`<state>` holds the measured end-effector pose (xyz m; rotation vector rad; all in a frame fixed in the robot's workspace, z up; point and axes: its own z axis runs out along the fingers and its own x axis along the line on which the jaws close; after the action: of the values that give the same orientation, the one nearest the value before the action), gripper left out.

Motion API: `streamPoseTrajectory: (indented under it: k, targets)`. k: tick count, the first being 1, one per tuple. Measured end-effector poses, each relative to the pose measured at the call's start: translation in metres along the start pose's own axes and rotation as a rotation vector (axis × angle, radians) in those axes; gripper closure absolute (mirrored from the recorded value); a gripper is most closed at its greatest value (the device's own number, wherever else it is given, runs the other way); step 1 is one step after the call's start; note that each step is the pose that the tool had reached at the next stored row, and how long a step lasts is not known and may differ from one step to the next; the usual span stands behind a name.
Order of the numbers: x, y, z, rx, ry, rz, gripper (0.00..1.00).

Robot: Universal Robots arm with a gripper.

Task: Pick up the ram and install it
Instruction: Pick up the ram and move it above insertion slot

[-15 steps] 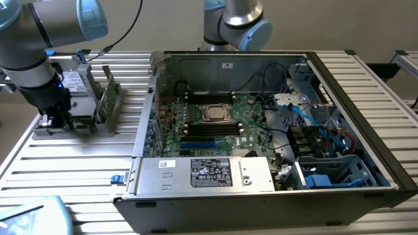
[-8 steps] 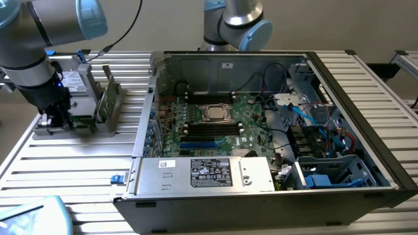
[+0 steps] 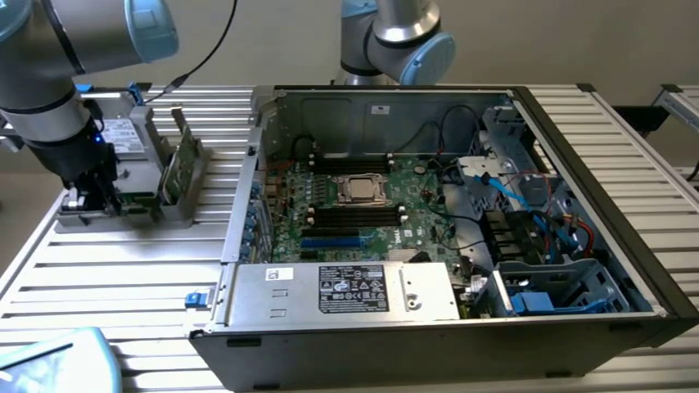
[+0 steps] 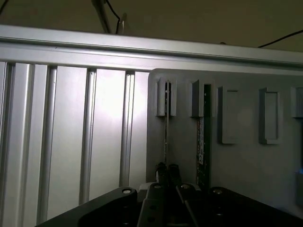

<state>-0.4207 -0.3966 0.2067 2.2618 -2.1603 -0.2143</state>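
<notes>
In the wrist view the ram (image 4: 166,127) stands edge-on in a slot of the grey holder (image 4: 246,161), seen as a thin vertical strip. My gripper (image 4: 167,171) is shut on the ram's near end, one fingertip on each side. In the exterior view the gripper (image 3: 96,196) reaches down into the holder (image 3: 164,214) at the exterior view's left, on the slatted table. The open computer case (image 3: 437,344) lies to the right of it, with black memory slots (image 3: 352,215) on its motherboard beside the processor socket (image 3: 358,188).
A second thin board (image 4: 203,137) stands in the neighbouring slot. A wider green card (image 3: 186,164) and a grey drive (image 3: 129,131) also stand in the holder. A second arm's base (image 3: 399,41) rises behind the case. Cables and a drive cage (image 3: 546,286) crowd the case's right side.
</notes>
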Motion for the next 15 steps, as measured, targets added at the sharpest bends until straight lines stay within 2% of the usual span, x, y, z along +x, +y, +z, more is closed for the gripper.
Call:
streamPoseTrajectory:
  k: [15]
  targets:
    - [-0.001,0.0011,-0.0113,0.0003,-0.0086,-0.001,0.87]
